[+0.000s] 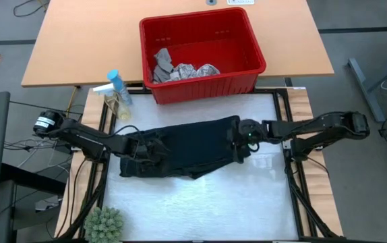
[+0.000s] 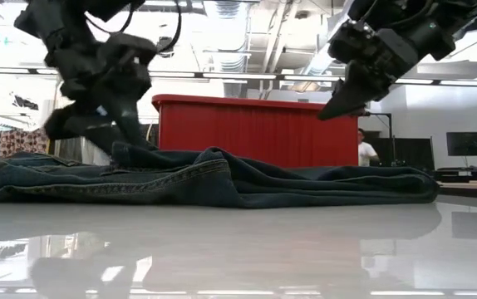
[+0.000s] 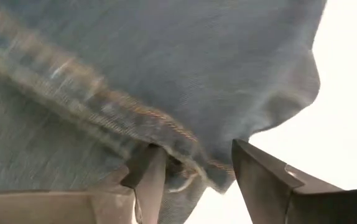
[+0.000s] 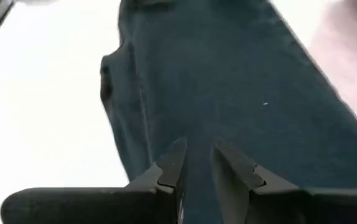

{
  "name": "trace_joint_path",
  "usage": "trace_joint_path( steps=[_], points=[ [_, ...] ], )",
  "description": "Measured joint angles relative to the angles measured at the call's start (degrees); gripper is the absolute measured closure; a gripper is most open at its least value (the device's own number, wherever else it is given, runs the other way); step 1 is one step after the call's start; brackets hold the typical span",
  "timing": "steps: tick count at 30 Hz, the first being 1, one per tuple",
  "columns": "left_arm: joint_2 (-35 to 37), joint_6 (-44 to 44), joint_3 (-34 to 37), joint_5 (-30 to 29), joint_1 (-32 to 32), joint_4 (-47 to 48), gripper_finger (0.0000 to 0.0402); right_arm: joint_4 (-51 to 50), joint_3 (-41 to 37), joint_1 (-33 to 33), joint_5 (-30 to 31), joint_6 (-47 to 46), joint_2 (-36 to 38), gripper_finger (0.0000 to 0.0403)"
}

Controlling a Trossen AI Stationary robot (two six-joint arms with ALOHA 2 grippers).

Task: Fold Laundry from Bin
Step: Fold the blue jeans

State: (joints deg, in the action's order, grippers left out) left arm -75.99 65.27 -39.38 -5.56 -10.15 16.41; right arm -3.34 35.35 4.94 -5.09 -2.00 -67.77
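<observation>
The dark trousers (image 1: 180, 148) lie flat across the white table (image 1: 200, 202), near the red bin (image 1: 200, 50). My left gripper (image 3: 194, 168) stands open at their hem; my right gripper (image 4: 197, 165) hovers above them, fingers narrowly parted, empty.

The trousers (image 1: 180, 147) lie across the middle of the white mat (image 1: 200, 209), and everything from about four to eight o'clock of them is bare and open to a gripper. At twelve o'clock the red bin (image 1: 201, 54) walls off the far side, with spray bottles (image 1: 116, 94) at ten o'clock. A small plant (image 1: 104, 224), probably clear of the mat, crowds the seven o'clock corner.
</observation>
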Motion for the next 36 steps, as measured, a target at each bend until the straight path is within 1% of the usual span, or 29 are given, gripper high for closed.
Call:
trace_joint_path(
  steps=[1,3,7,10,13,16,18,20,22,28,32,36],
  points=[
    [0.0,-3.26,-1.12,0.31,0.0,0.8,0.0229,-0.6,0.0,-0.6,1.25,0.57,0.0,0.0304],
    [0.01,-8.96,-3.99,0.2,0.0,5.53,0.0229,-1.56,0.0,-1.4,2.15,1.44,-0.03,0.0304],
    [0.02,-20.0,-10.47,-2.2,0.0,20.41,0.023,-2.28,0.0,-2.11,2.66,2.01,-0.04,0.0304],
    [0.02,-28.91,-14.99,-3.57,-0.92,25.18,0.0231,-1.46,0.0,-2.35,3.83,2.07,-0.88,0.0304],
    [-0.07,-36.31,-18.42,-5.8,-3.3,23.46,0.0231,-0.02,0.0,-2.27,4.13,2.02,-2.96,0.0304],
    [-1.23,-43.91,-19.52,-11.58,-6.36,20.14,0.0231,0.88,0.0,-2.28,4.17,0.65,-5.86,0.0304],
    [-2.71,-48.2,-19.47,-14.12,-7.9,17.53,0.0231,2.22,-0.01,-2.31,4.14,-0.12,-8.02,0.0304],
    [-4.43,-50.25,-19.5,-14.22,-8.58,14.47,0.0231,3.25,-0.02,-2.31,4.12,-0.91,-10.11,0.0304],
    [-6.45,-50.13,-19.47,-12.61,-8.48,13.04,0.0231,4.9,-0.02,-2.31,4.12,-1.43,-11.94,0.0304],
    [-10.94,-50.74,-19.5,-10.42,-7.99,9.11,0.0231,7.73,-0.02,-2.28,3.97,-2.6,-15.07,0.0304],
    [-14.34,-53.18,-20.9,-9.75,-8.63,9.93,0.0231,8.49,0.0,-2.31,3.92,-2.79,-15.63,0.0304],
    [-18.9,-56.51,-23.85,-11.22,-8.83,11.54,0.0231,8.62,0.0,-2.24,3.92,-3.93,-15.63,0.0304]
  ],
)
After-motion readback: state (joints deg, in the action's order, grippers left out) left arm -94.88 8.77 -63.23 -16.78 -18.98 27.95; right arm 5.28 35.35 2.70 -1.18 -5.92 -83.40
